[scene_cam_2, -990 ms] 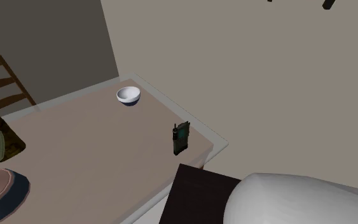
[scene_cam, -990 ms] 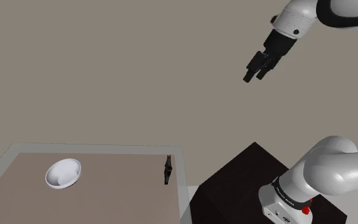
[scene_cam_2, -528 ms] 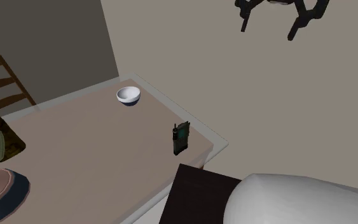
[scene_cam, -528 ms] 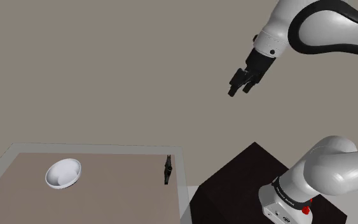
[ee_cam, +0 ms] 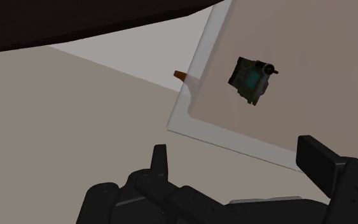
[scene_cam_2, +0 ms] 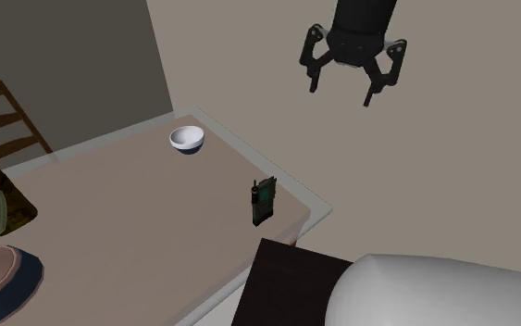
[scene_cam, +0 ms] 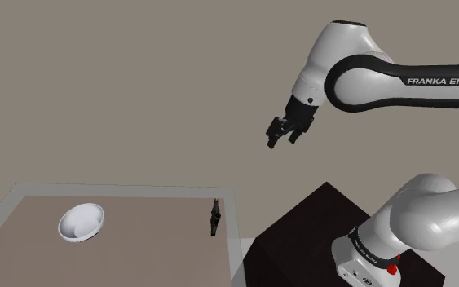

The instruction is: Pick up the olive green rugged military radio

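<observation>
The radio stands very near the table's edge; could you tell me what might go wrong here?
1. The radio stands upright and narrow beside the table rim; a glancing touch could topple it or push it off.
2. The open end effector hangs high and apart from it, so the descent may arrive misaligned.

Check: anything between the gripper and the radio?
Nothing. In the second exterior view the open gripper hangs high, apart from the radio, which stands upright near the table edge; the stretch between is bare. The white bowl sits well aside.
</observation>
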Robot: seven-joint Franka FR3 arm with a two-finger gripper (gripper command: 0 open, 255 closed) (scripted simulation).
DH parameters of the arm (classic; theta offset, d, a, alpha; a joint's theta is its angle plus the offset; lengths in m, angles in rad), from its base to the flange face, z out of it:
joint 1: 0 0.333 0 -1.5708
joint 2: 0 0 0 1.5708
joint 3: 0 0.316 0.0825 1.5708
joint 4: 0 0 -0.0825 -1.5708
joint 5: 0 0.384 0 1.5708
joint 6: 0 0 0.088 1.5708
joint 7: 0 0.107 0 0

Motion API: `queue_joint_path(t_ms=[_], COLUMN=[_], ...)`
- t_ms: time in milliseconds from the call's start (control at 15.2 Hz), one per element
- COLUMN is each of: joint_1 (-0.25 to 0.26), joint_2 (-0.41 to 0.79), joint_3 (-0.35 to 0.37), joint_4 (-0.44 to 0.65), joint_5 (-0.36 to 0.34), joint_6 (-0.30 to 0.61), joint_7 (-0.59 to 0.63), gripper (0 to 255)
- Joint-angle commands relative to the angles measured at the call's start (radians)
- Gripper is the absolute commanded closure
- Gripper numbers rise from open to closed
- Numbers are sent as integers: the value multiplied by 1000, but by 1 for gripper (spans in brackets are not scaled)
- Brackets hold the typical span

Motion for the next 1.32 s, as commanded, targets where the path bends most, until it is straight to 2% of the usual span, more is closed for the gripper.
queue_joint_path(t_ms=[0,396,660,990,1254], joint_1=[3,-1,-15,-29,4], joint_2=[45,229,383,605,794], joint_3=[35,140,207,265,250], joint_4=[-23,-44,-31,16,80], joint_5=[14,27,-4,-122,-270], joint_6=[64,249,372,513,598], joint_7=[40,165,268,441,610], gripper=[0,0,0,0,0])
